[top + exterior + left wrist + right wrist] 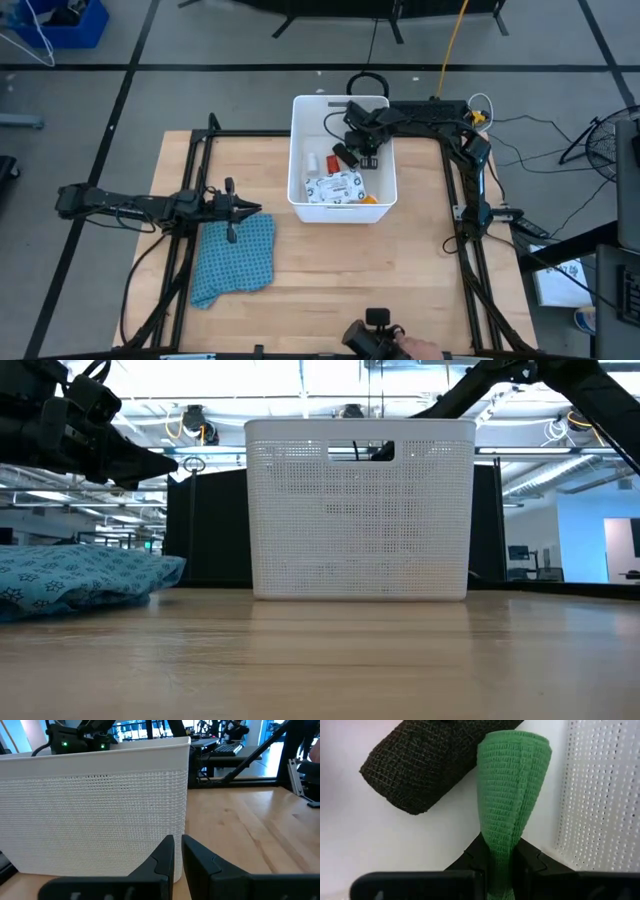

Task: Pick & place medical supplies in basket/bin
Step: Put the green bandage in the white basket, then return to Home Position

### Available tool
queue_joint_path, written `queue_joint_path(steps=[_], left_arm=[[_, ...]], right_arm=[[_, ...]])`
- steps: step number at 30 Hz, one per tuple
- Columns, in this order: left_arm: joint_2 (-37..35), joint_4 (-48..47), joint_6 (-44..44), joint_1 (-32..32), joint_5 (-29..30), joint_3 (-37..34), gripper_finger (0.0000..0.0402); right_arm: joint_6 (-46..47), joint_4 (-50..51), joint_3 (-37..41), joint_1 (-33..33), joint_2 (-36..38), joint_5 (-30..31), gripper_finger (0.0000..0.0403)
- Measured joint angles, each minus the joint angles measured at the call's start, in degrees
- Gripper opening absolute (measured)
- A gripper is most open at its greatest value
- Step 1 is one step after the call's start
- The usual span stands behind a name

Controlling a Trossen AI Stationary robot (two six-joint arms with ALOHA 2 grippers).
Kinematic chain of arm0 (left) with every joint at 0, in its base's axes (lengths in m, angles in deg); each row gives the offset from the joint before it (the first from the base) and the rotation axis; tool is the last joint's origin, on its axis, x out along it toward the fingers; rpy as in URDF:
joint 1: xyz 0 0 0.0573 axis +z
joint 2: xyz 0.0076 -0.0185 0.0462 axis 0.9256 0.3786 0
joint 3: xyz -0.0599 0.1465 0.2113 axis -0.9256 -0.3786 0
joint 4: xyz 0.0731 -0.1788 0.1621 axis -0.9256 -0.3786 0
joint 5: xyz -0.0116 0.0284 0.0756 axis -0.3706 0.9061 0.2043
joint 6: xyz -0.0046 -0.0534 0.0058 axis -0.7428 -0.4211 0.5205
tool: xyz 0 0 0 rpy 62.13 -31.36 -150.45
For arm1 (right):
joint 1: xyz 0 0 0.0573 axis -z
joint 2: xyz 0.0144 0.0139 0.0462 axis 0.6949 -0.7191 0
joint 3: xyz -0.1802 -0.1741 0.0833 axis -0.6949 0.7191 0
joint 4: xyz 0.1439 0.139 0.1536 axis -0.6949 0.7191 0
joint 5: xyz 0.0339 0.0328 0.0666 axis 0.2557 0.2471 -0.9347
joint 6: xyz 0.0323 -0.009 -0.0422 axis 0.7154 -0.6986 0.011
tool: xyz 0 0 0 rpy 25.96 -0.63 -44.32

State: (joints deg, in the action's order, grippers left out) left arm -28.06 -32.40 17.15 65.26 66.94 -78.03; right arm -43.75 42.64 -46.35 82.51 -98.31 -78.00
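Note:
The white tub (300, 140) stands at the table's far middle. On its floor lie a white printed packet (335, 187), an orange piece (369, 199), a red-orange bottle (332, 160), a small white cylinder (312, 165) and a black roll (425, 760). My right gripper (366, 152) reaches down into the tub's right part, shut on a green roll (512, 785) beside the black one. My left gripper (250, 210) hovers shut over the far edge of the blue cloth (235, 255), left of the tub, pointing at the tub's wall (100, 805). My right gripper pinches the green roll between its two fingers at the roll's near end (501, 855), which is squeezed narrow there. The fingers point down into the tub and lie along the roll, whose flared far end (515, 745) sticks out past the fingertips. Whether that end touches the tub floor cannot be told.
The tub's perforated right wall (600, 795) stands close beside the green roll. The blue cloth (80, 580) lies crumpled on the table's left part. Bare wooden tabletop (380, 270) spreads on the tub's near side. A person's hand and a dark device (385, 340) show at the near edge.

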Motion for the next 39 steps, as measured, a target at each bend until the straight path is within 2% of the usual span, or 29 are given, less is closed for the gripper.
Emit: queue_joint_path(steps=[7, 10, 20, 24, 31, 39], left_arm=[[0.0, 0.0, -0.1, 0.0, 0.0, 0.0, 0.0037], [0.0, 0.0, -0.2, 0.0, 0.0, 0.0, 0.0037], [0.0, 0.0, -0.4, 0.0, -0.2, 0.0, 0.0037], [0.0, 0.0, -0.4, 0.0, -0.2, 0.0, 0.0037], [0.0, 0.0, -0.4, 0.0, -0.2, 0.0, 0.0037], [0.0, 0.1, -0.4, 0.0, -0.2, 0.0, 0.0037]], right_arm=[[-0.1, -0.9, 0.2, -0.3, 0.0, 0.3, 0.0037], [0.2, -1.0, 0.2, -0.3, 0.0, 0.2, 0.0049], [1.7, -0.9, 0.4, -0.3, -0.3, -1.2, 0.0164], [1.7, -1.0, 0.4, -0.3, 0.3, -1.2, 0.0192], [2.3, -2.1, 0.4, -0.4, 6.6, -1.3, 0.0213], [4.6, -4.5, 0.4, -2.0, 18.8, -2.5, 0.0211]])
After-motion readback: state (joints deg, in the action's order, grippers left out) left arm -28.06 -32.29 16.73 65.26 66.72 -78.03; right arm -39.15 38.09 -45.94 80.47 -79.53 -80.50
